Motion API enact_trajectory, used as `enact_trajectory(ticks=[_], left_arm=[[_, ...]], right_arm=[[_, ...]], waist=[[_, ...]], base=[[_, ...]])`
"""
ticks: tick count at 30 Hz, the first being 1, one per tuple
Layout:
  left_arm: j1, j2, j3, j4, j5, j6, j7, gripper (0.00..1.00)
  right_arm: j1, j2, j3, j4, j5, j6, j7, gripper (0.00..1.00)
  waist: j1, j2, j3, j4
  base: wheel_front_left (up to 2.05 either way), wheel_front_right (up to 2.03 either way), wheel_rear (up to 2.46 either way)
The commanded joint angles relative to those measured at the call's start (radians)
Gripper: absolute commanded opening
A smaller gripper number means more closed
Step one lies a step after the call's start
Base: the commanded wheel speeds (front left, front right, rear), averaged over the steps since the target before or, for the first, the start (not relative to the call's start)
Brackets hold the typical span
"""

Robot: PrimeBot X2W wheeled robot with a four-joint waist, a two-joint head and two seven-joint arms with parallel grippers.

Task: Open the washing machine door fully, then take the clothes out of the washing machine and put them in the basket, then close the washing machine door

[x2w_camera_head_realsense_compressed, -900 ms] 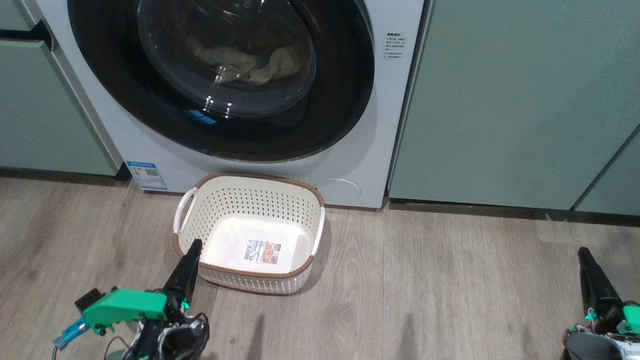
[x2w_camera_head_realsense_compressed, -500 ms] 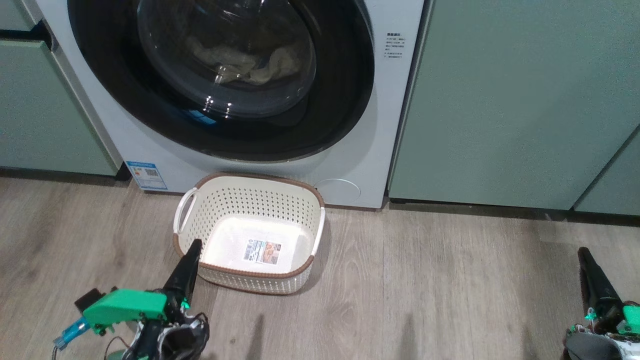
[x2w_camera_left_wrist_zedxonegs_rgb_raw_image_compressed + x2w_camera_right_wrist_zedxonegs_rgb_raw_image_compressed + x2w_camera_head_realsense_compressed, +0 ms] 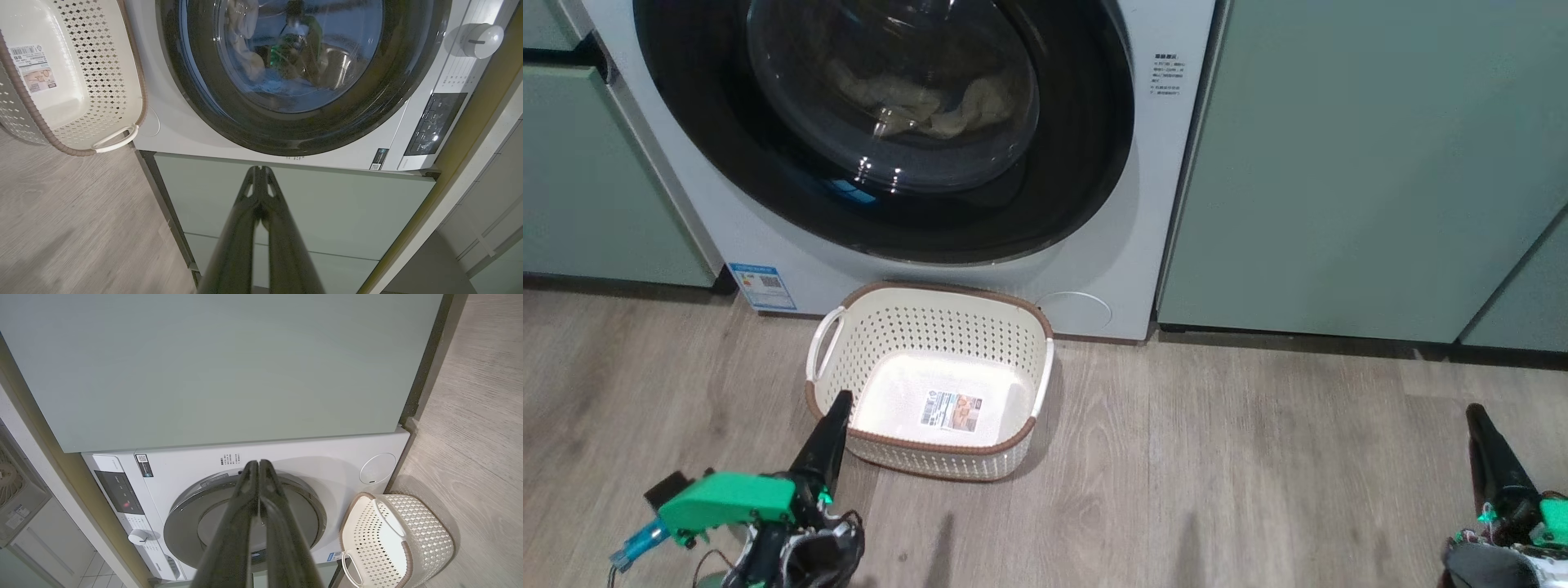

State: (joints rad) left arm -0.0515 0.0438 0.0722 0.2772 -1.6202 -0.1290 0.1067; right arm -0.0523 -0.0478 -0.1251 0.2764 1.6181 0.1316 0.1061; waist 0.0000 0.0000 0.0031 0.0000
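The washing machine door was seen shut in the head view, with the clothes lying behind its glass inside the washing machine. The basket was set on the floor just before the machine. The left gripper and the right gripper were held low, fingers pressed together, nothing grasped. A control knob and a dark panel were brought in by the left wrist view.

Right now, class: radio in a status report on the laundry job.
Left gripper, right gripper shut, empty. Washing machine door closed, clothes inside. Basket empty, below door.
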Motion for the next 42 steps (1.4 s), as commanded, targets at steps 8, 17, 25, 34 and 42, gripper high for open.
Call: enact_trajectory(ticks=[8,17,25,34,42], left_arm=[[-0.056,0.008,0.040,-0.032,0.010,-0.002,0.005,0.00],[-0.056,0.008,0.040,-0.032,0.011,-0.002,0.006,0.00],[-0.056,0.008,0.041,-0.032,0.011,-0.002,0.006,0.00],[-0.056,0.008,0.041,-0.032,0.011,-0.002,0.006,0.00],[-0.056,0.007,0.041,-0.032,0.011,-0.002,0.006,0.00]], right_arm=[[-0.055,-0.005,0.015,-0.032,-0.007,-0.001,0.004,0.00],[-0.055,-0.005,0.014,-0.032,-0.007,-0.001,0.005,0.00],[-0.055,-0.005,0.014,-0.032,-0.008,-0.001,0.005,0.00],[-0.055,-0.004,0.013,-0.032,-0.008,-0.001,0.006,0.00],[-0.055,-0.004,0.013,-0.032,-0.008,-0.001,0.006,0.00]], waist=[[0.0000,0.0000,0.000,0.000],[0.0000,0.0000,0.000,0.000],[0.0000,0.0000,0.000,0.000],[0.0000,0.0000,0.000,0.000],[0.0000,0.0000,0.000,0.000]], base=[[0.00,0.00,0.00],[0.00,0.00,0.00],[0.00,0.00,0.00],[0.00,0.00,0.00],[0.00,0.00,0.00]])
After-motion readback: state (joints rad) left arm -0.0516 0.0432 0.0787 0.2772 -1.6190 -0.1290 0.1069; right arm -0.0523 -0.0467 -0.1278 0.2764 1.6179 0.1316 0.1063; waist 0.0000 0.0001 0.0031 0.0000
